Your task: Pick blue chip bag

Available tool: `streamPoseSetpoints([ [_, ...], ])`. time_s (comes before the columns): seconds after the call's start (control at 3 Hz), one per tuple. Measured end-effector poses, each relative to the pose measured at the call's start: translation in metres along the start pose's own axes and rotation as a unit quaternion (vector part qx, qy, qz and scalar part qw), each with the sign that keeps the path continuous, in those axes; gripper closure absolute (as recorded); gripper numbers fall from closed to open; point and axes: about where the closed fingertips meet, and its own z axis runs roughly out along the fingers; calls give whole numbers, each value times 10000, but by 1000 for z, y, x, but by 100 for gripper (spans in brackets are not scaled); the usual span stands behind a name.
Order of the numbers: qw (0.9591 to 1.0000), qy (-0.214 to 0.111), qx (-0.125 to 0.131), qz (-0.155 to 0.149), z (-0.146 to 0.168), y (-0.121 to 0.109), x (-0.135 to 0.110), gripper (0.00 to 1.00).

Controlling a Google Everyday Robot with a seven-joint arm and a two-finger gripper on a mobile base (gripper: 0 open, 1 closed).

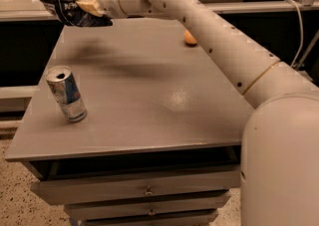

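Observation:
The blue chip bag point(62, 7) is a crinkled dark navy foil bag with white lettering. It hangs in the air above the far left corner of the grey table point(149, 95). My gripper point(82, 5) is at the top left of the camera view, shut on the bag's right end and holding it well above the tabletop. The bag casts a shadow on the table below it. My white arm stretches from the lower right across the table to the bag.
An upright blue-and-silver drink can point(66, 94) stands near the table's left front. A small orange object point(190, 38) lies at the far side beside my arm. Drawers point(144, 190) run under the table's front edge.

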Motion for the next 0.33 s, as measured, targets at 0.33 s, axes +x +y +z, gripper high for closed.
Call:
streamPoseSetpoints([
  [0.33,9997,-225,-97,-69,-5,8,-16,100],
])
